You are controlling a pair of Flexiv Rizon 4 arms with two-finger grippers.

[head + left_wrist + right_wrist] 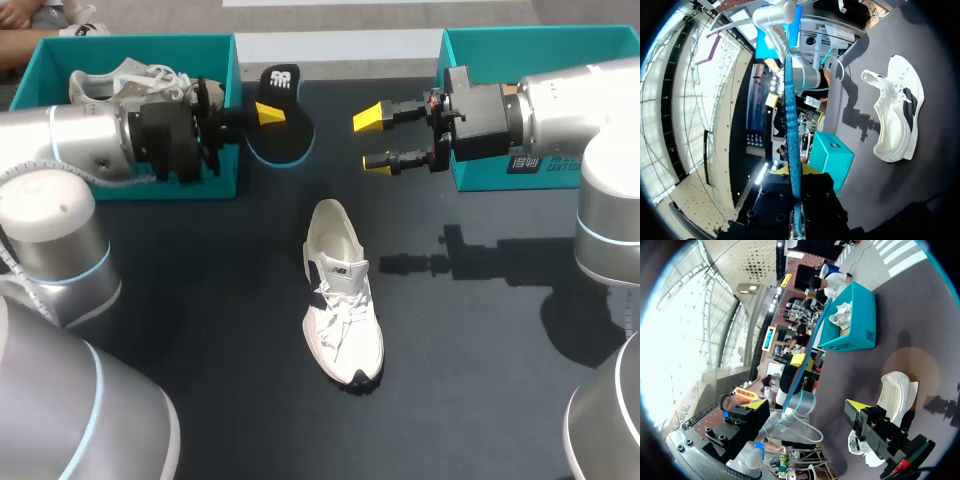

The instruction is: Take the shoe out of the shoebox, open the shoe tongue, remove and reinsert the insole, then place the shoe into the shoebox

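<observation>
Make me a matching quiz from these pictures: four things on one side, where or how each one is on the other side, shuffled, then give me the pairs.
Things:
1. insole
2. white shoe
3. right hand
4. left box

States:
A. open, holding nothing
B. has another shoe in it
C. gripped by the left hand
D. lying on the dark table

Pairs: 1-C, 2-D, 3-A, 4-B

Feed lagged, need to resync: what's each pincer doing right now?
Left pincer: closed on the insole.
Right pincer: open, empty.
</observation>
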